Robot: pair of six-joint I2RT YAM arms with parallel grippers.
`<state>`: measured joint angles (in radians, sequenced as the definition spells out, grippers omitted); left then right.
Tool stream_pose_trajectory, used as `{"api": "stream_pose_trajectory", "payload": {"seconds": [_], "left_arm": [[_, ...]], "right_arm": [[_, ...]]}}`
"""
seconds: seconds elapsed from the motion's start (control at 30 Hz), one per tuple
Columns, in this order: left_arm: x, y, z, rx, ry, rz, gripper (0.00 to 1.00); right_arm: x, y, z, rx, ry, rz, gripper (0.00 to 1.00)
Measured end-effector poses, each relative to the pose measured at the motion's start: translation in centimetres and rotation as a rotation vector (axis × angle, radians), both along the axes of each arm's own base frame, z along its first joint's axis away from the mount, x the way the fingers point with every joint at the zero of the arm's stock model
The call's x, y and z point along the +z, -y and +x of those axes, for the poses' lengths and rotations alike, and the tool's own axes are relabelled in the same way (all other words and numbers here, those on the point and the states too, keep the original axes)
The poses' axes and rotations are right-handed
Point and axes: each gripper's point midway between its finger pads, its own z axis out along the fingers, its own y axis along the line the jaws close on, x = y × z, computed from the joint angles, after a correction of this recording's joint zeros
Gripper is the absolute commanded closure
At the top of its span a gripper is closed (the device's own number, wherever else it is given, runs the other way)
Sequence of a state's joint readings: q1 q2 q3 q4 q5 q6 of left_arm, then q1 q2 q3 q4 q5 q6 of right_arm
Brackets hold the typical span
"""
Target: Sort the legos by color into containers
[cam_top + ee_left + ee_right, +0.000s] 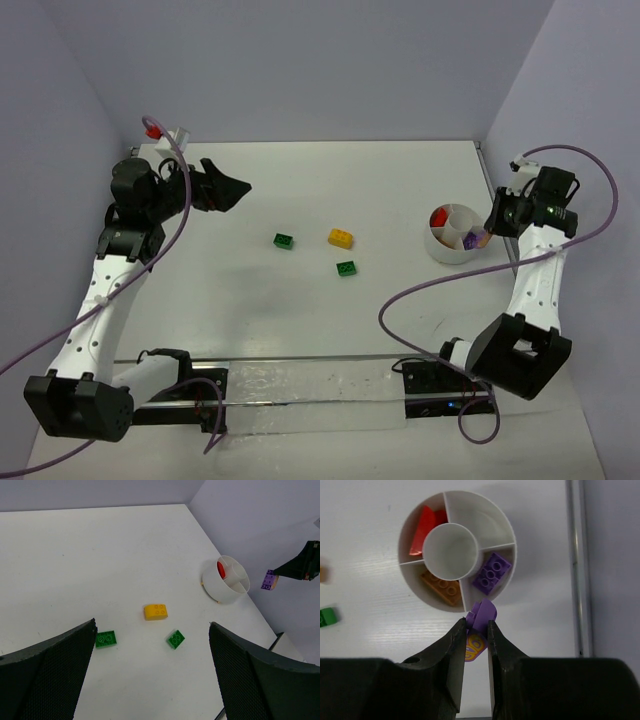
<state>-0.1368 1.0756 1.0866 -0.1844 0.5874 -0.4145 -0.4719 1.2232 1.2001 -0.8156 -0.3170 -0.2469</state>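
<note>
My right gripper (476,627) is shut on a purple brick (482,616) and holds it just above the edge of the white divided cup (485,510), beside the wedge where another purple brick (492,573) lies. Other wedges hold red bricks (422,524) and an orange-brown brick (441,586). Out on the table lie a yellow brick (340,238) and two green bricks (284,241) (346,268). My left gripper (228,187) hangs open and empty, high at the left and apart from them. The left wrist view shows the held purple brick (269,579) next to the cup (227,587).
The table's right edge and the side wall run close behind the cup (458,250). A purple cable (400,300) loops over the table near the right arm. A metal rail (300,385) lies along the near edge between the arm bases.
</note>
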Motion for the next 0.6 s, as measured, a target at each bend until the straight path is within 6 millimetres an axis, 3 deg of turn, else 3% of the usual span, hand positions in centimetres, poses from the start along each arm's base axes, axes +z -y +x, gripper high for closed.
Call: {"api": "stream_pose_trajectory", "payload": {"seconds": [0.13, 0.6], "left_arm": [[0.0, 0.1, 0.1, 0.003, 0.005, 0.001, 0.01], [-0.1, -0.2, 0.5, 0.026, 0.012, 0.014, 0.01]], "right_arm": [[-1.3, 1.9, 0.3, -0.024, -0.045, -0.029, 1.00], [-3.9, 4.1, 3.8, -0.075, -0.083, 0.000, 1.00]]}}
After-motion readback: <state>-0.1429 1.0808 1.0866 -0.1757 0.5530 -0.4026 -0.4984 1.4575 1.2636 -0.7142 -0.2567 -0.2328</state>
